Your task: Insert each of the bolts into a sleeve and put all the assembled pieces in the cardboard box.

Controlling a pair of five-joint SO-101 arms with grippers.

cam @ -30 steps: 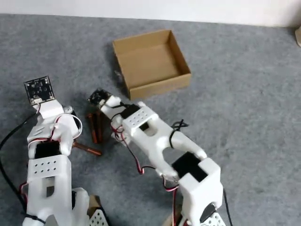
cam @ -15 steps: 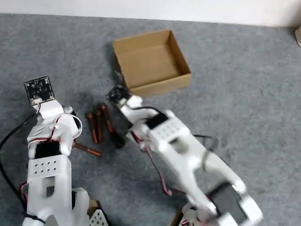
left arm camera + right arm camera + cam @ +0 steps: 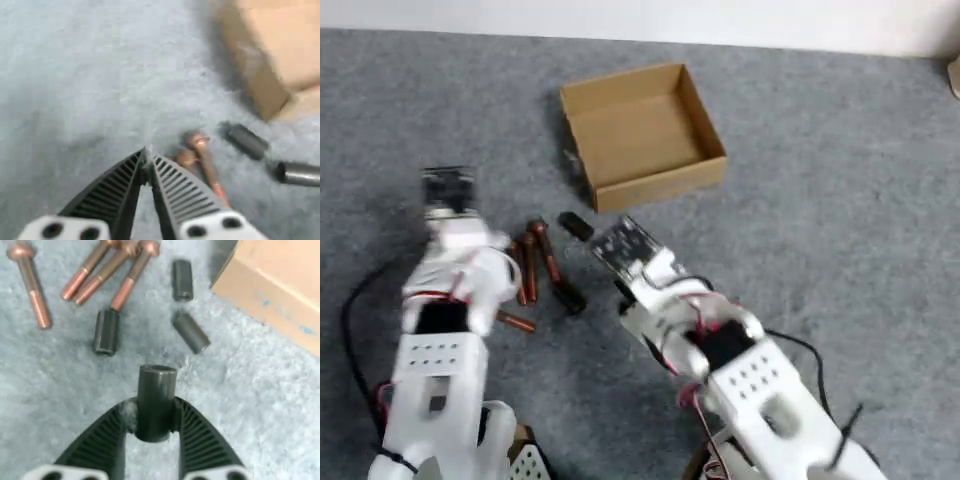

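**Right arm pinches a sleeve as the left moves closed toward the bolts**

The right gripper (image 3: 154, 410) clamps a dark sleeve (image 3: 156, 382) between its ribbed fingers. The sleeve lies in line with the fingers, its open end pointing away from the wrist, over the grey carpet (image 3: 250, 390). Past it, the right wrist view takes in three loose sleeves (image 3: 106, 331) lying apart from one another. Three copper bolts (image 3: 117, 270) are bunched side by side there, and a fourth bolt (image 3: 31, 287) rests off on its own. A corner of the cardboard box (image 3: 280, 285) is cut off by the frame edge.

From overhead, the arm's camera board (image 3: 625, 243) covers the grip and the held piece. Two of the loose sleeves can be made out, one near the box's front wall and one beside the bolts. The left arm (image 3: 445, 300) overlaps part of the bolt cluster, and the fourth bolt pokes out from beneath it.

The left gripper (image 3: 149, 157) has its fingers pressed together, tips meeting, low over the carpet just beside the bolt heads. In the left wrist view the number of bolts is hard to make out. Two sleeves lie beyond them, one clipped by the frame edge, with the box behind.
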